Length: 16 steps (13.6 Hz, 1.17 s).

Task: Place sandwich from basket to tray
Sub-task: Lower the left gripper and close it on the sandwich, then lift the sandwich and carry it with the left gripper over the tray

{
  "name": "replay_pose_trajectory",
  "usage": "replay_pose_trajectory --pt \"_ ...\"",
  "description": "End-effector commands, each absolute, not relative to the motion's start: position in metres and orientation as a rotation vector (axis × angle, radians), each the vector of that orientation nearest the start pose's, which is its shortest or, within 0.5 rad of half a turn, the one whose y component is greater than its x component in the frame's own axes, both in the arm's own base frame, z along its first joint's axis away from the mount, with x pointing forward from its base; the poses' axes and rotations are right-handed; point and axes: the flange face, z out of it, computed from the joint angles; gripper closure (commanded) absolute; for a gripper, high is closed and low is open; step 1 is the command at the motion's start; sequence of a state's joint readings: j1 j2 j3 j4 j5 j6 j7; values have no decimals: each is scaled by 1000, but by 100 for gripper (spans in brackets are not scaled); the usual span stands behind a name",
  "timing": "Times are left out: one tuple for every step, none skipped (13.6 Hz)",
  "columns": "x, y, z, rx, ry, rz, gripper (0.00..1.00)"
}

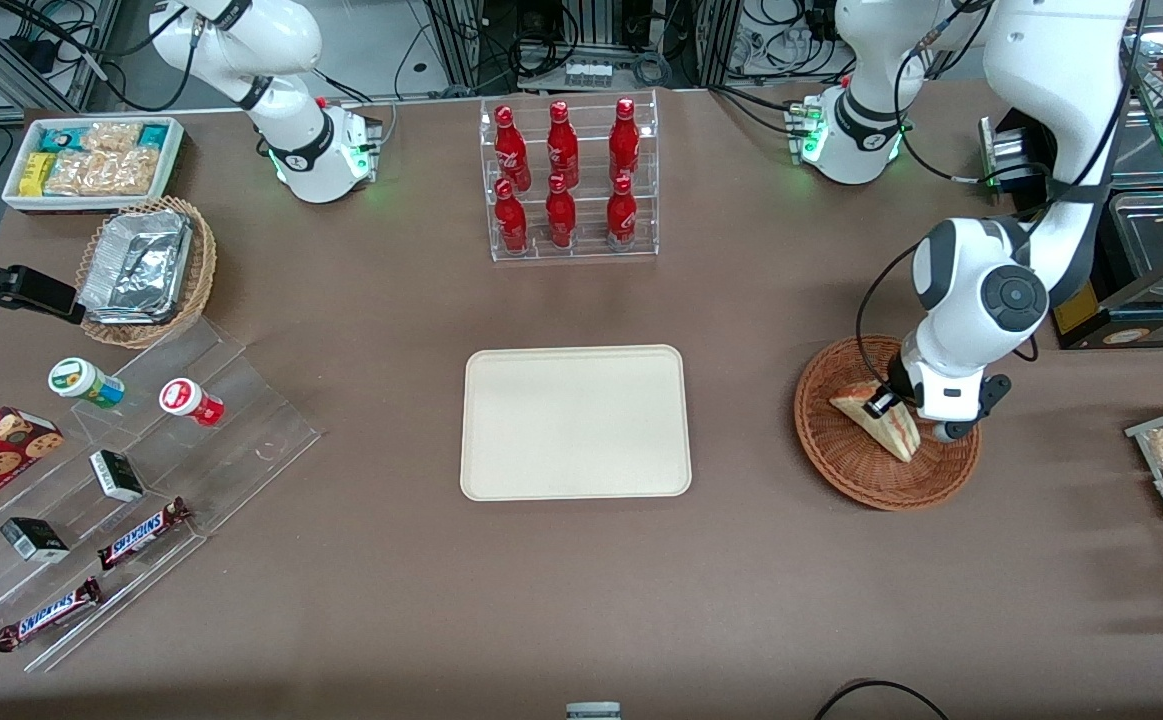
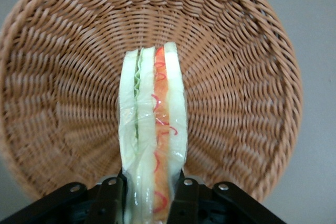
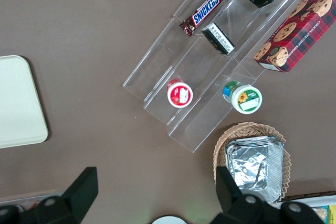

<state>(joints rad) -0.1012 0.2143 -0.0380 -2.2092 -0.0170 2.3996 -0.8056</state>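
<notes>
The brown worktop (image 1: 361, 560) is carrying everything, and the cream-white tray (image 1: 575, 422) is lying flat near its middle, bare on top. Toward the working arm's end of the worktop, well apart from the tray, the reddish-brown wicker basket (image 1: 846, 455) is sitting with the white left arm (image 1: 981, 300) reaching down into it. A clear rack of red bottles (image 1: 569, 180) is standing farther from the front camera than the tray. Inside the basket the sandwich (image 1: 881, 425) is standing on edge, its red and green filling showing between pale bread slices in the wrist view (image 2: 153, 140). The end effector (image 1: 886, 400) is pinching the sandwich, one black finger (image 2: 111, 200) pressing against each bread face, just over the basket's woven floor (image 2: 63, 103)
</notes>
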Motion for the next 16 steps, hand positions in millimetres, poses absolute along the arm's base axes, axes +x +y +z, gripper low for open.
replay_pose_trajectory --pt "543 -103 345 -2963 -978 89 86" --pt "545 -123 362 -2977 -927 93 86" --pt "548 -144 378 -2988 -878 99 86" --pt "548 -171 391 -3001 -807 112 86" --pt "547 -198 399 -3015 -739 115 86" --pt "545 -221 410 -3033 -680 108 86" --pt "541 -245 415 -3047 -621 107 86" --pt "538 -268 419 -3062 -570 96 86" --pt "533 -297 416 -3077 -502 94 86" --pt "529 -325 414 -3089 -446 87 86" --pt "525 -348 405 -3098 -380 90 86" --pt "523 -367 395 -3104 -344 91 86" --pt "525 -394 386 -3115 -307 86 86" --pt "523 -423 373 -3120 -256 90 86" --pt "518 -449 353 -3115 -207 106 86" --pt "519 -473 341 -3120 -203 98 86"
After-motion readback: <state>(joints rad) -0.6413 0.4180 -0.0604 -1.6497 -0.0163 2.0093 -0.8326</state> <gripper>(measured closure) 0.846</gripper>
